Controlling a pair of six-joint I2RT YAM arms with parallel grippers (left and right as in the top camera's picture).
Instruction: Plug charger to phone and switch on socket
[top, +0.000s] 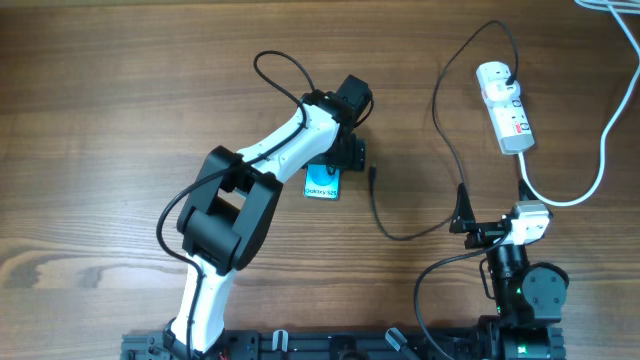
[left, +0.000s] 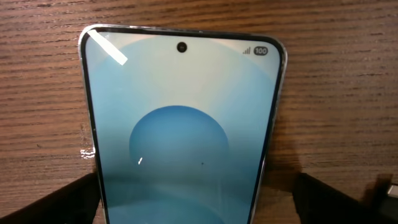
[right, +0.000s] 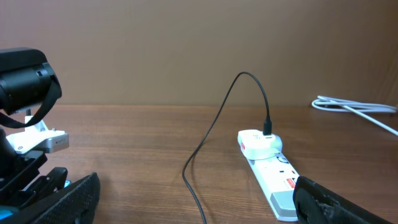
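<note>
The phone (top: 322, 184), with a cyan screen, lies flat on the table and fills the left wrist view (left: 180, 124). My left gripper (top: 333, 165) is open right over it, one finger on each side of the phone with a gap only at the right edge. The charger, a thin black cable (top: 440, 120), runs from the socket (top: 505, 110) to its free plug tip (top: 372, 173), just right of the phone. My right gripper (top: 492, 205) is open wide and empty, raised near the socket's near end (right: 273, 180). The cable (right: 198, 193) passes below its left finger.
A thick white lead (top: 600, 150) curves from the socket's near end off the back right corner; it also shows in the right wrist view (right: 354, 107). The left arm (top: 260, 170) stretches across the table's left half. The surface is brown wood.
</note>
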